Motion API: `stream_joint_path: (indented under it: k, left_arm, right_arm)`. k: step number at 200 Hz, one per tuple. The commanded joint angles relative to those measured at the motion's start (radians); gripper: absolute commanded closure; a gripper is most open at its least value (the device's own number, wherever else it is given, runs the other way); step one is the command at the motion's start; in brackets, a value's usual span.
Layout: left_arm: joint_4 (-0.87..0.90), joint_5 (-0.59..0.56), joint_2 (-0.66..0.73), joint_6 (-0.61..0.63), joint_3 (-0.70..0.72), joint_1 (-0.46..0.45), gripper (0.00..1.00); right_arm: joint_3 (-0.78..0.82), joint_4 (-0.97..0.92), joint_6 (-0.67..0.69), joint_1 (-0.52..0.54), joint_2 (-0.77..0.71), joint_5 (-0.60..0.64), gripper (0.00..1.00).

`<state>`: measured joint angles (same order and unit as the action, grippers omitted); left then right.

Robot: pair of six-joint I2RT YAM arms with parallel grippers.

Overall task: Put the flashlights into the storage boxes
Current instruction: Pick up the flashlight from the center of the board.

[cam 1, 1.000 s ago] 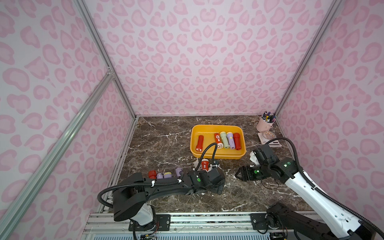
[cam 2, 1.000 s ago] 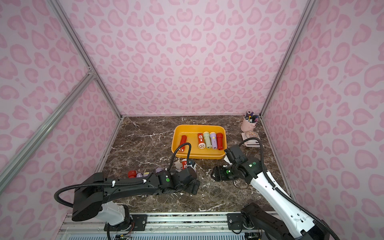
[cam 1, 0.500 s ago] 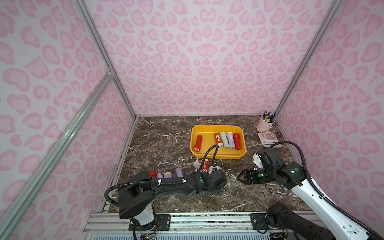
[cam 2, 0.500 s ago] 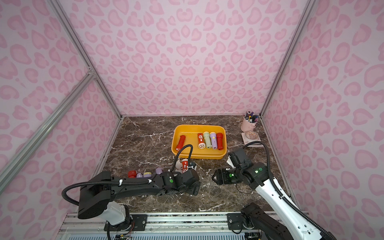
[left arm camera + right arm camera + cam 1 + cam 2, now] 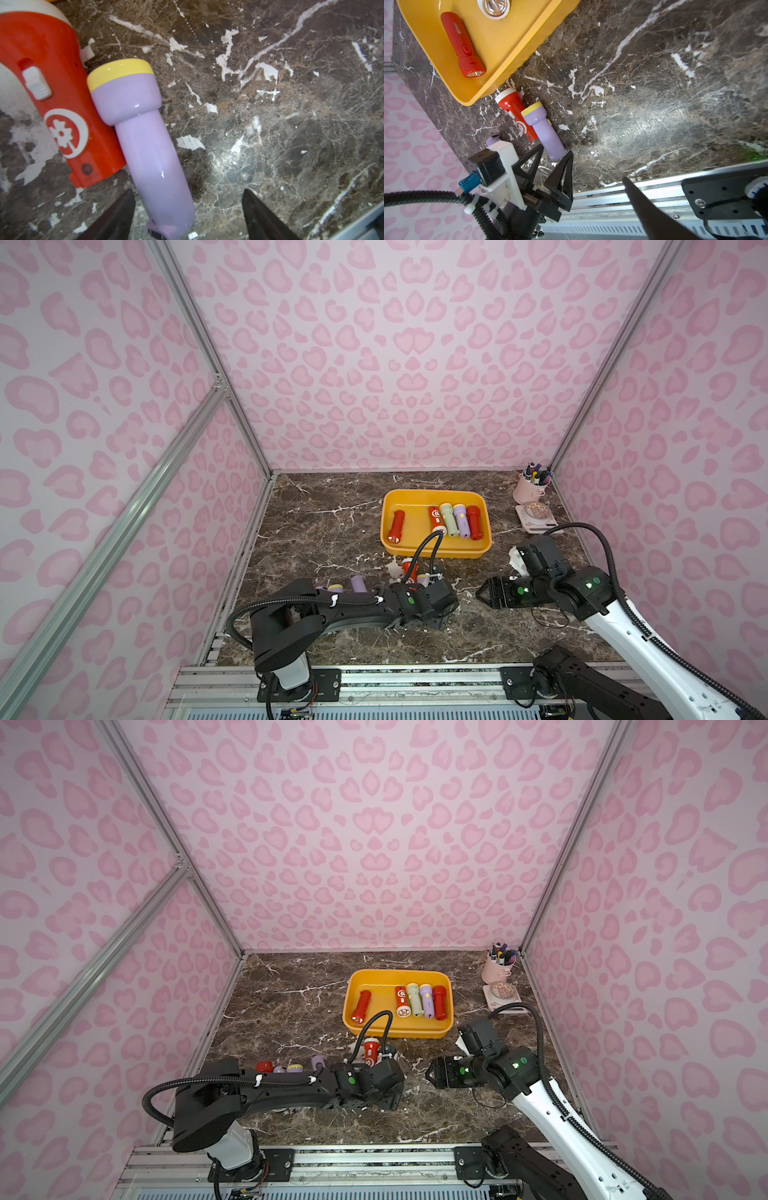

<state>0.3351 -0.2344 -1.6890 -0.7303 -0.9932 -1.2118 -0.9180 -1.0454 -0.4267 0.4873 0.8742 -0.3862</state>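
Left pincer (image 5: 188,190): jaws apart, low over the dark marble counter (image 5: 332,531), clamped on nothing.
Lilac plastic flashlight with yellow head (image 5: 145,133): lies flat on the counter with its tail end between the left pincer's fingers (image 5: 120,216). It is close against one finger, with a clear gap to the other.
Red plastic flashlight with white label (image 5: 62,104): touches the lilac one's side, outside the pincer.
Shallow yellow-orange plastic tray (image 5: 436,552): beyond both, with five flashlights inside.
Right pincer (image 5: 482,596): near the left pincer, off the counter; its jaws are open, but I cannot tell how wide its gap is.
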Motion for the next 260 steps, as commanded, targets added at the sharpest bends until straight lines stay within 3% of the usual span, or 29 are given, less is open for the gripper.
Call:
stream_joint_path:
  k: [1, 80, 140, 173, 260]
  left_arm:
    - [-0.026, 0.006, -0.014, 0.003, -0.016, -0.001, 0.18]
    - [-0.044, 0.01, -0.055, 0.018, -0.021, 0.024, 0.18]
    - [-0.064, 0.034, -0.073, 0.037, -0.019, 0.049, 0.25]
    - [-0.068, 0.043, -0.084, 0.043, -0.015, 0.054, 0.43]
    - [-0.043, 0.084, -0.117, 0.085, -0.064, 0.071, 0.6]
  right_arm:
    - [0.0, -0.013, -0.003, -0.001, -0.001, 0.014, 0.25]
    - [-0.013, -0.022, 0.0, -0.001, 0.016, 0.035, 0.25]
    - [-0.039, -0.031, 0.004, -0.004, 0.04, 0.041, 0.25]
    - [-0.043, -0.033, 0.004, -0.006, 0.052, 0.046, 0.25]
    - [-0.064, -0.061, 0.026, -0.013, 0.081, 0.05, 0.25]
